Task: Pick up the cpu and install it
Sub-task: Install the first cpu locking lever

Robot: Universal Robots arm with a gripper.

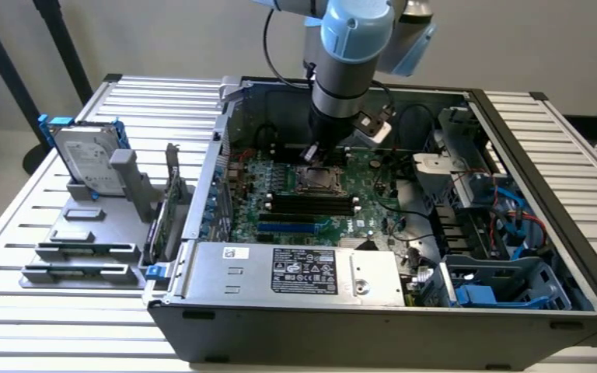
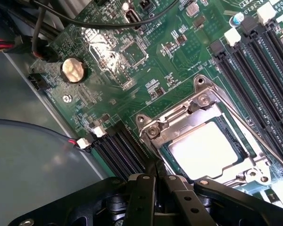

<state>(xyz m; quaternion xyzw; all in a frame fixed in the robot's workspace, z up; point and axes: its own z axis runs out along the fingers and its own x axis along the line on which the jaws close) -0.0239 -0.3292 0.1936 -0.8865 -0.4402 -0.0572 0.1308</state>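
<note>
We see the cpu (image 2: 205, 146) sitting in the socket (image 2: 198, 106), frame centre-right, on the motherboard (image 2: 146, 61). Claw (image 2: 158, 181) pinched closed, holding nothing, tips just beside the socket edge. Seating prob flush; keep moves slow, vertical.

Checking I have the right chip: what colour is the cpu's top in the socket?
Silver, glaring almost white; the cpu shows best in the wrist view.

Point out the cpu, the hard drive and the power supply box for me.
cpu (image 2: 205, 149): wrist view, middle of its shiny metal top, sitting in the socket.
hard drive (image 1: 86, 159): exterior view, its silver face, standing in the rack.
power supply box (image 1: 226, 273): exterior view, bare silver top.
</note>
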